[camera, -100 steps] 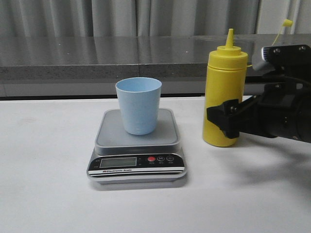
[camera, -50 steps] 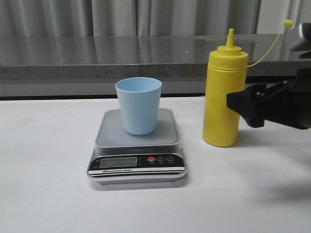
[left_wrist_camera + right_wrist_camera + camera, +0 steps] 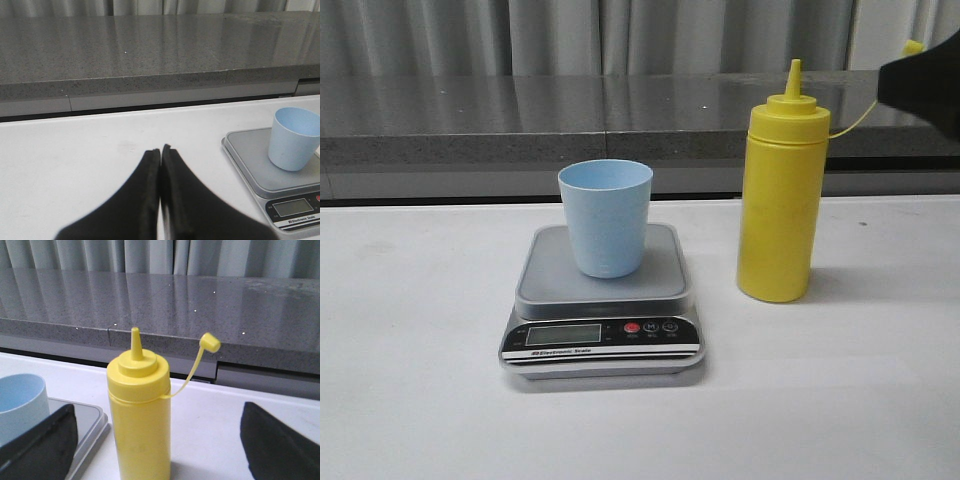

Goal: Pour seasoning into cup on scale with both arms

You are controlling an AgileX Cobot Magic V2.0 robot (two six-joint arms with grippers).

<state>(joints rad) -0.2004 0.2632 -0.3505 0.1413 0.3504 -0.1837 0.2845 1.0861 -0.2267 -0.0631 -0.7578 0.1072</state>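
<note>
Lifted clear of the tall yellow plastic squeeze bottle [image 3: 140, 412], the right gripper [image 3: 150, 440] hangs wide open up and to the right of the bottle, still moving away, while the left gripper [image 3: 160, 152] rests closed, empty.

The white desk [image 3: 420, 400] carries the scale [image 3: 602, 320] and, upright beside it, the seasoning [image 3: 780, 200], which stands clear of the right gripper's [image 3: 160, 440] wide-apart fingers.
</note>
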